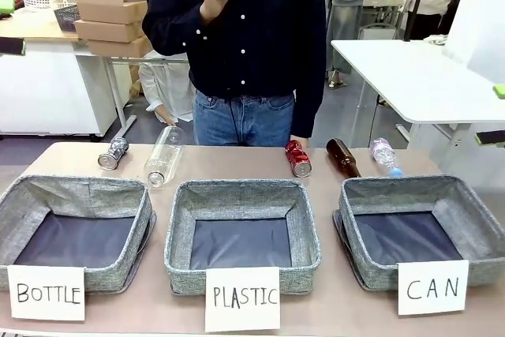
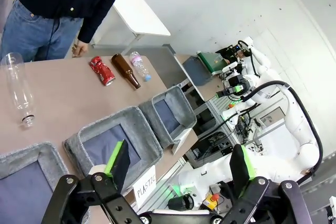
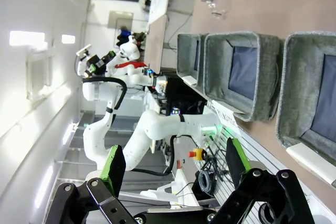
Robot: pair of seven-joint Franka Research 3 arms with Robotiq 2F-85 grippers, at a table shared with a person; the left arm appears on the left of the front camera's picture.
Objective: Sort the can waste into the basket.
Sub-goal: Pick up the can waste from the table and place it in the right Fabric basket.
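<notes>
Along the far edge of the surface (image 1: 237, 165), starting at my left, the silvery can (image 1: 113, 153) lies on its side, with a clear plastic bottle (image 1: 164, 155) just beside it, its neck pointing toward my side. Open room follows until the dented red can (image 1: 297, 158), which lies right of the middle, behind the gap between the middle and right bins. A brown glass bottle (image 1: 343, 157) lies just to its right, then a small clear bottle with a blue cap (image 1: 385, 155) near the right corner.

Closer to me stand three grey bins in a row, each apart from its neighbour by a narrow strip of bare surface. Their signs read, left to right, "BOTTLE" on the left bin (image 1: 75, 193), "PLASTIC" on the middle bin (image 1: 241, 195) and "CAN" on the basket (image 1: 418, 191). All three show only dark lining inside. The basket's right wall sits close to the right edge of the surface.

A person (image 1: 237, 29) in a dark shirt and jeans stands at the far side, behind the middle.

My left end effector (image 2: 178, 163) hangs above the near left edge, jaws spread wide and holding nothing. My right end effector (image 3: 176, 163) hangs off the near right side, jaws likewise spread and unloaded. The right one's fingertips show at the right edge of the front view.
</notes>
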